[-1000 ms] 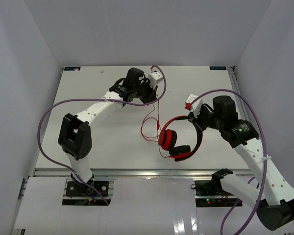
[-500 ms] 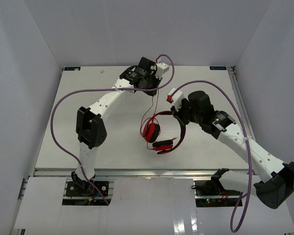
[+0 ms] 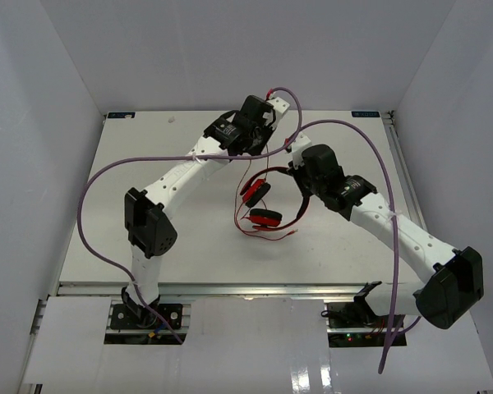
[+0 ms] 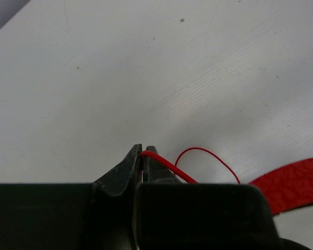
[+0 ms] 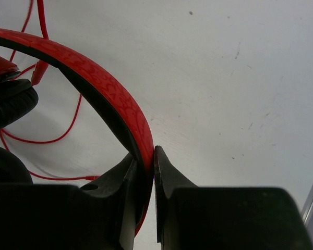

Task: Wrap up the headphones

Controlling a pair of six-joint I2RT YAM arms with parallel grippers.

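Observation:
The red headphones (image 3: pixel 265 217) hang above the middle of the table, ear cups low and to the left. My right gripper (image 3: pixel 295 173) is shut on the black-edged headband (image 5: pixel 110 89), which runs up and left from the jaws toward a padded ear cup (image 5: pixel 8 100). The thin red cord (image 3: pixel 239 215) loops below the cups, its plug end lying on the table to the right. My left gripper (image 3: pixel 256 153) sits just behind the headphones, shut on the cord (image 4: pixel 208 152), which leaves the closed tips (image 4: pixel 142 153) and curls right. A strip of headband (image 4: pixel 297 181) shows at the right edge of the left wrist view.
Thick purple robot cables (image 3: pixel 345 125) arch over both arms and cross above the headphones. The white table (image 3: pixel 148 139) is walled at the back and sides. The two wrists stand close together near the back centre.
The right arm has carried the headphones left and toward the back. The left gripper moved up and back with the cord. Both grips stayed shut.

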